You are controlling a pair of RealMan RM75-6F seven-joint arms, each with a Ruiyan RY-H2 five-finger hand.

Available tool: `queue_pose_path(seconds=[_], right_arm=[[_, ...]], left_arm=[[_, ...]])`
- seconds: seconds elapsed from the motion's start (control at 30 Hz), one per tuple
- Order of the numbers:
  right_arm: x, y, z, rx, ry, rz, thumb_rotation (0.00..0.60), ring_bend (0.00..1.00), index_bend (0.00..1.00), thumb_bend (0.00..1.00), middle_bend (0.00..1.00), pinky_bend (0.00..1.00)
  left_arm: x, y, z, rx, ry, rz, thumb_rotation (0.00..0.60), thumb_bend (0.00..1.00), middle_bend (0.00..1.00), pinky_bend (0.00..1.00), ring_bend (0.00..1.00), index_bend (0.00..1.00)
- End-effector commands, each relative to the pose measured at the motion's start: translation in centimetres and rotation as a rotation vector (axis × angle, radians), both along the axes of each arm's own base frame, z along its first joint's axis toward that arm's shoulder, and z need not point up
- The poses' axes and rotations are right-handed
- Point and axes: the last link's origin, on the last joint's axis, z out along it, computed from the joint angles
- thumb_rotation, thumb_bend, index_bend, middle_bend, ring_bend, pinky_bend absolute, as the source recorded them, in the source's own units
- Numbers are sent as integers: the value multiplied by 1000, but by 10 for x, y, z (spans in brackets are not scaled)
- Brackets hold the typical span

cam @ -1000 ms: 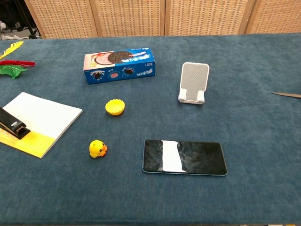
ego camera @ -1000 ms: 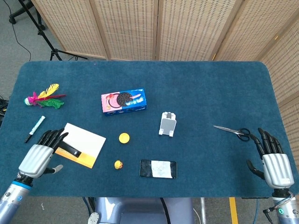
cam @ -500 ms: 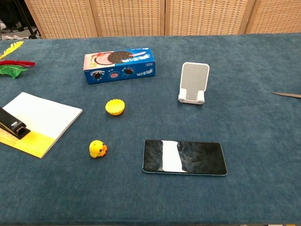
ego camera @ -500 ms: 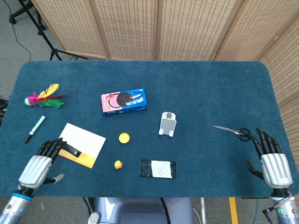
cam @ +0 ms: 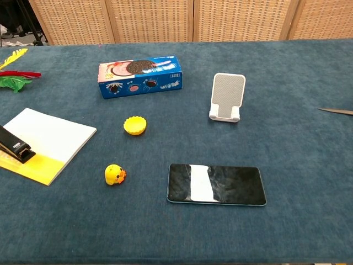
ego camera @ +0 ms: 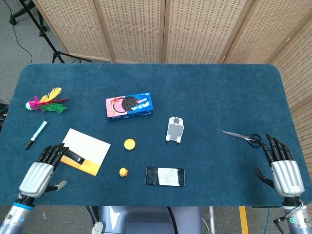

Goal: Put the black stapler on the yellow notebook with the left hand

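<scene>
Since a second earlier, left hand [ego camera: 41, 168] had drawn back from the yellow notebook [ego camera: 87, 150] toward the table's near edge; black stapler [ego camera: 74, 156] had stayed put on it.

Head view. Left hand: fingers extended and apart, holding nothing, tips just beside the notebook's near-left corner. Stapler: lying on the notebook's near-left part, by the yellow strip. Right hand [ego camera: 282, 167]: fingers spread, empty, at the near-right edge, near the scissors [ego camera: 244, 137]. Marker pen [ego camera: 36, 134] and feather toy [ego camera: 46, 101]: along the left edge. Cookie box [ego camera: 129, 106], phone stand [ego camera: 175, 129], yellow cap [ego camera: 129, 144], duck [ego camera: 124, 171], phone [ego camera: 165, 176]: mid-table; bare cloth at the far side.

Chest view. No hands seen. Stapler [cam: 15, 146] cut by the left frame edge, resting on the notebook [cam: 49, 141]. Cap [cam: 134, 125] and duck [cam: 115, 174] just right of the notebook.
</scene>
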Motion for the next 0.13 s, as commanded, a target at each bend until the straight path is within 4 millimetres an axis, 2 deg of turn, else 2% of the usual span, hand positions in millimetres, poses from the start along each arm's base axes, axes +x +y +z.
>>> queue_pose_path(seconds=[0.03, 0.13], right_arm=[[1, 0, -1, 3, 2, 2, 600, 0, 118, 321, 0, 110], [1, 0, -2, 7, 2, 2, 600, 0, 118, 320, 0, 110]], left_arm=[[0, 1, 0, 8, -2, 0, 600, 159, 0, 0, 0, 0], [-1, 1, 1, 14, -4, 2, 600, 159, 0, 0, 0, 0]])
